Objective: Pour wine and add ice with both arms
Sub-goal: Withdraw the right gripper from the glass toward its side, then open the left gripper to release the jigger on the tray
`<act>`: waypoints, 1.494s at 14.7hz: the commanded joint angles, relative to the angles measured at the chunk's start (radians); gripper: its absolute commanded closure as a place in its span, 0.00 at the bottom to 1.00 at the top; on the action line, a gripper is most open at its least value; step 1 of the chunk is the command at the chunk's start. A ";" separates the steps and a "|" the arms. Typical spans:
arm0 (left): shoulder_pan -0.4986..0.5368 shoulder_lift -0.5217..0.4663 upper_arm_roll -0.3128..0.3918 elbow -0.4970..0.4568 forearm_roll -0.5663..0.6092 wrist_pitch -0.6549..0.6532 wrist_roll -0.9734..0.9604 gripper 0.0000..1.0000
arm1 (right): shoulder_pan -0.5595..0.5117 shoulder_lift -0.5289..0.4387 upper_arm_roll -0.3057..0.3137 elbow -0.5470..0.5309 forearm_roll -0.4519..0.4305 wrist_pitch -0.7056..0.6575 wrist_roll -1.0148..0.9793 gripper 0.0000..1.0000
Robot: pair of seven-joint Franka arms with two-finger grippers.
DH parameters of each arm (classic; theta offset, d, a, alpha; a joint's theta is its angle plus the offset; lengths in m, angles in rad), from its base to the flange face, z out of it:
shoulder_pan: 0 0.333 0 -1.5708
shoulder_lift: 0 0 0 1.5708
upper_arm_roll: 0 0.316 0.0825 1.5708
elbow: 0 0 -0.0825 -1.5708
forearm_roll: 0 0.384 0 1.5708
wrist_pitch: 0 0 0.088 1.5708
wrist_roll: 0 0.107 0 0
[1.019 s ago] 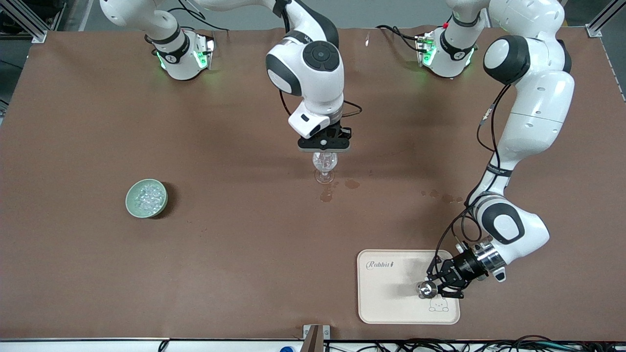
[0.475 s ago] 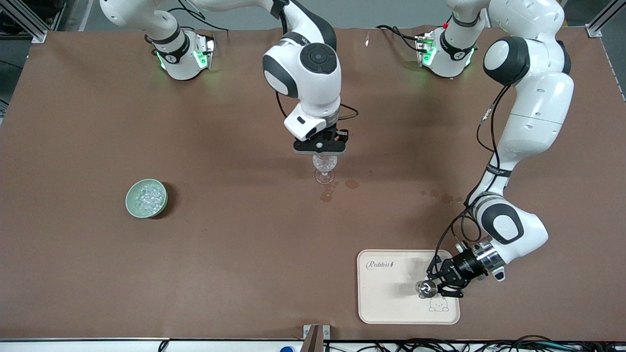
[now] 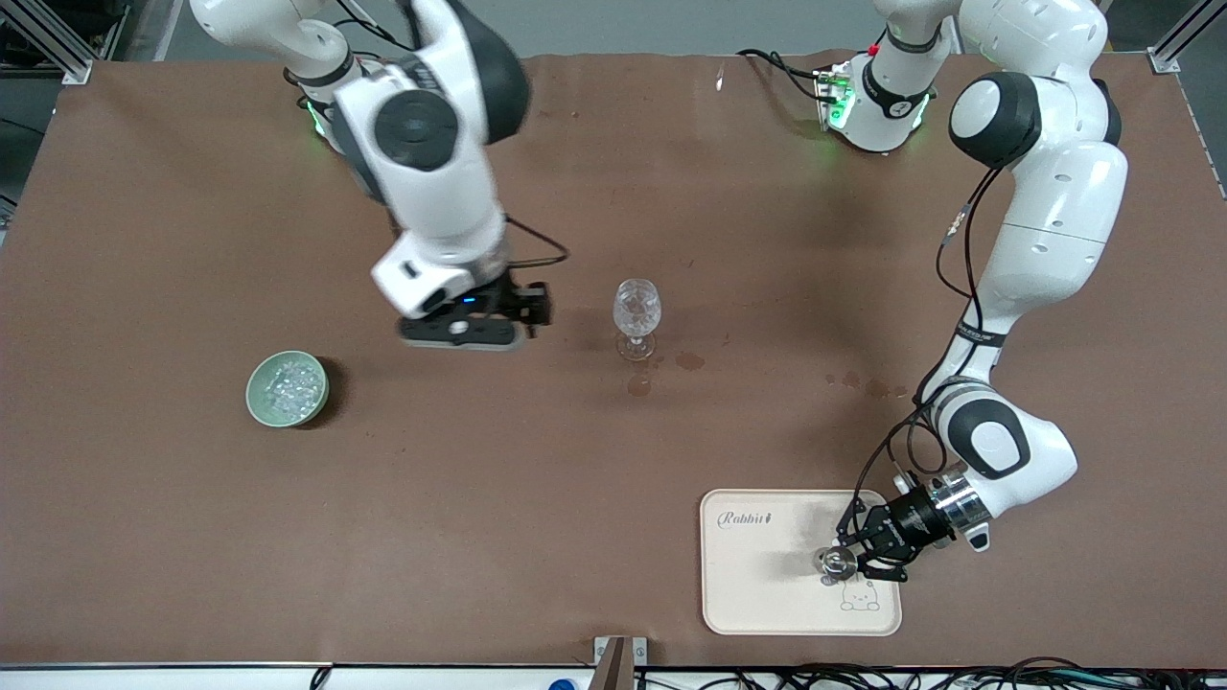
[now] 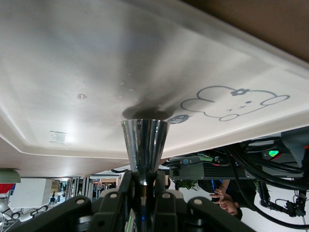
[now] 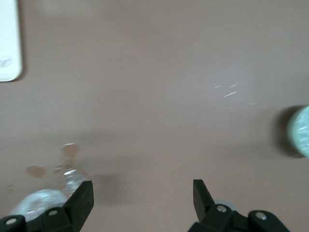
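On the front view I see the right gripper (image 3: 464,331) up over bare brown table (image 3: 537,479), between the green bowl (image 3: 287,388) and the wine glass (image 3: 636,316), with open room all round it. Ice (image 3: 286,386), small glittering chunks, fills the bowl toward the right arm's end; more clear chunks sit in the glass's bowl. Dark wet spots (image 3: 671,369) lie by the glass's foot. The left gripper (image 3: 848,561) sits low over the cream tray (image 3: 767,585) near the table's front edge, clamped on a shiny metal cup (image 3: 834,563).

Left wrist: the cup (image 4: 144,150) is a flared steel cone pinched between the fingers, over the tray's rabbit drawing (image 4: 231,102).

Right wrist: fingers (image 5: 82,200) stand wide apart, nothing between; glass (image 5: 43,198) and bowl (image 5: 300,131) at the edges.
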 commanded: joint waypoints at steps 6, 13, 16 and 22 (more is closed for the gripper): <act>0.007 -0.008 0.004 0.001 -0.030 -0.018 0.017 0.77 | -0.285 -0.309 0.022 -0.424 -0.045 0.144 -0.212 0.08; 0.010 -0.005 0.004 -0.005 -0.030 -0.021 0.021 0.67 | -0.578 -0.373 0.022 -0.385 -0.043 0.041 -0.560 0.01; 0.010 -0.008 0.004 -0.005 -0.028 -0.021 0.017 0.64 | -0.616 -0.367 0.022 -0.221 -0.045 -0.120 -0.585 0.00; 0.016 -0.017 0.006 -0.011 -0.016 -0.024 0.017 0.38 | -0.637 -0.359 0.022 0.021 -0.031 -0.390 -0.675 0.00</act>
